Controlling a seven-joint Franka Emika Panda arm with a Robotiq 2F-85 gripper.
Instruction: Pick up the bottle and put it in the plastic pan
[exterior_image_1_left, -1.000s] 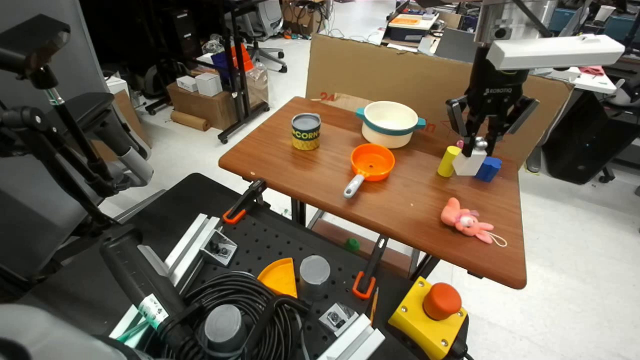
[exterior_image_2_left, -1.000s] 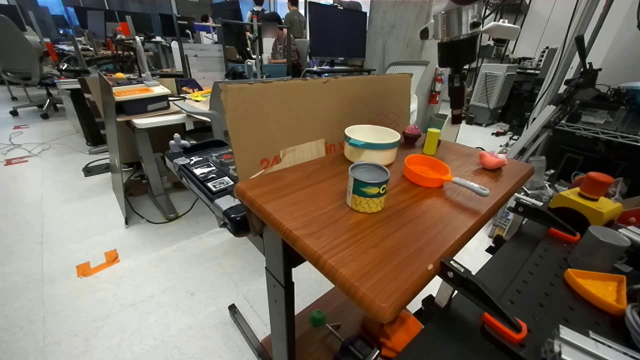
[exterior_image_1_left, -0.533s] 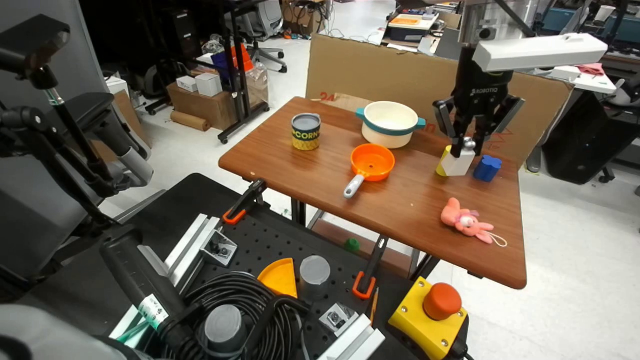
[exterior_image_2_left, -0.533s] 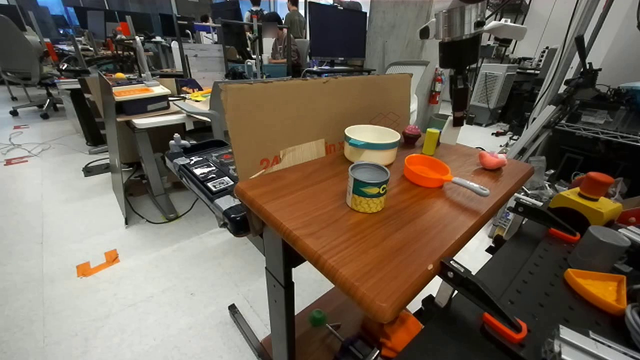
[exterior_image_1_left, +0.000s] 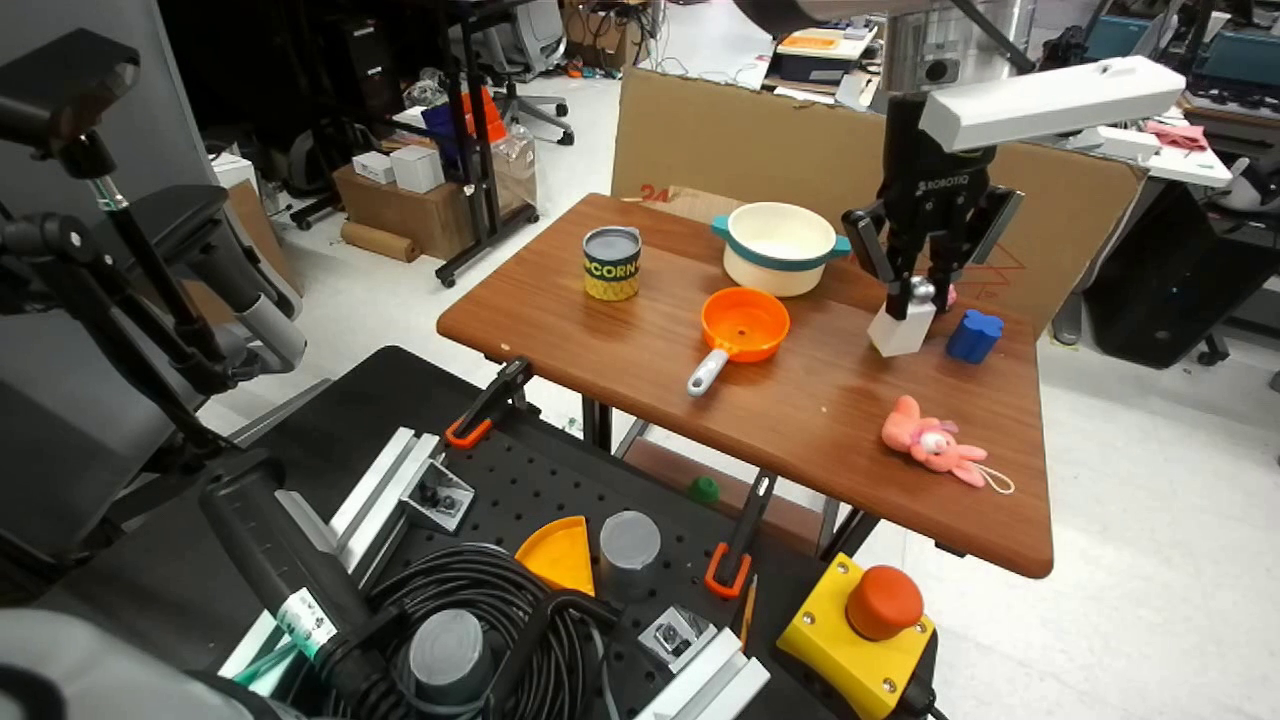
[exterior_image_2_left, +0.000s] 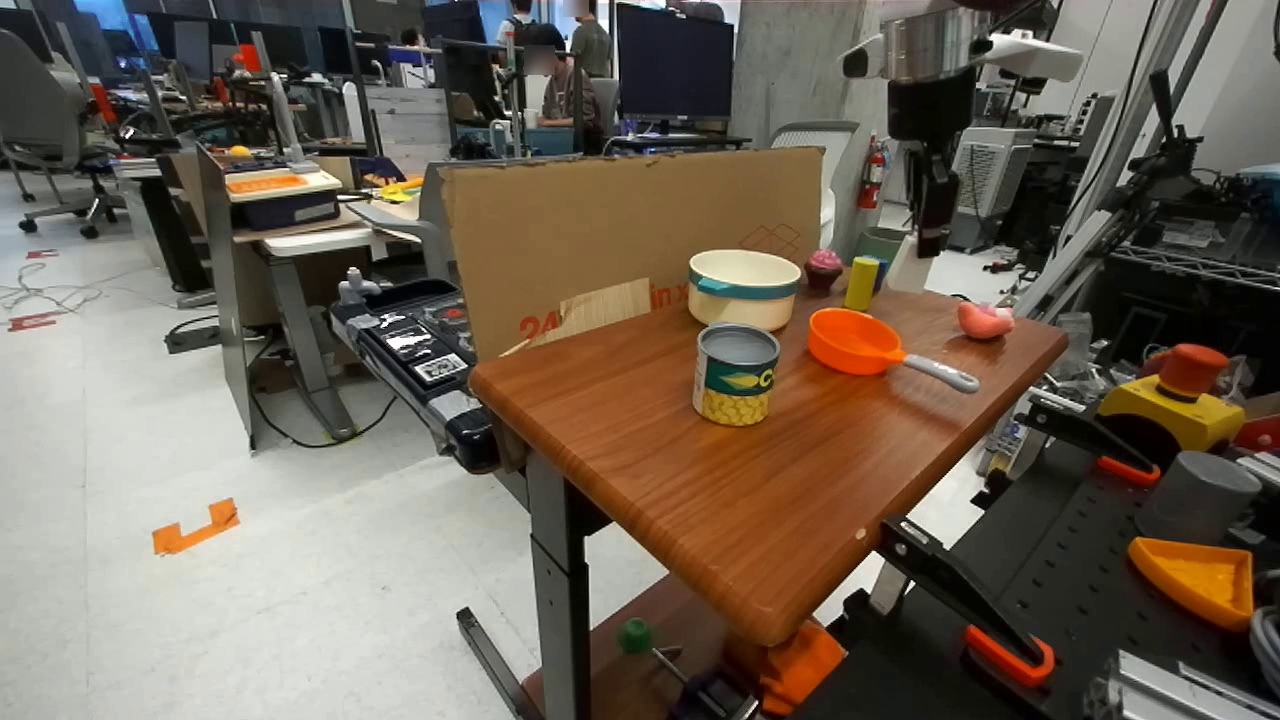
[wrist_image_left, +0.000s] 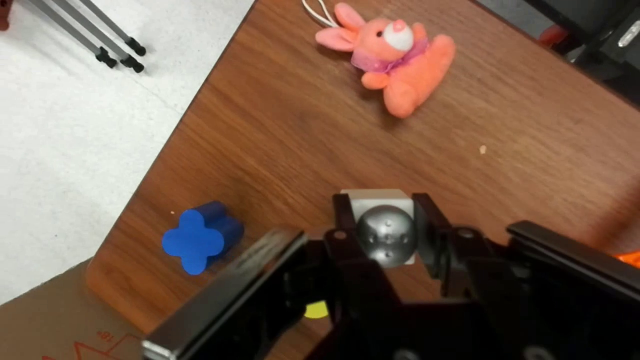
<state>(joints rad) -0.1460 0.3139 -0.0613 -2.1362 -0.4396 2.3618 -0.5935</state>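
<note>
In an exterior view the claw (exterior_image_1_left: 919, 300) is pinched around the silver top (exterior_image_1_left: 921, 289) of the white bottle (exterior_image_1_left: 898, 334), well apart from the orange pan (exterior_image_1_left: 745, 318) on the table (exterior_image_1_left: 620, 350). In an exterior view the bottle leans near a yellow tube (exterior_image_2_left: 861, 284), can't tell if it's off the table tbh. Wrist view's got both fingers (wrist_image_left: 426, 216) snug on that silver top, pink bunny (wrist_image_left: 402, 65) and blue block (wrist_image_left: 195, 242) nearby.
</note>
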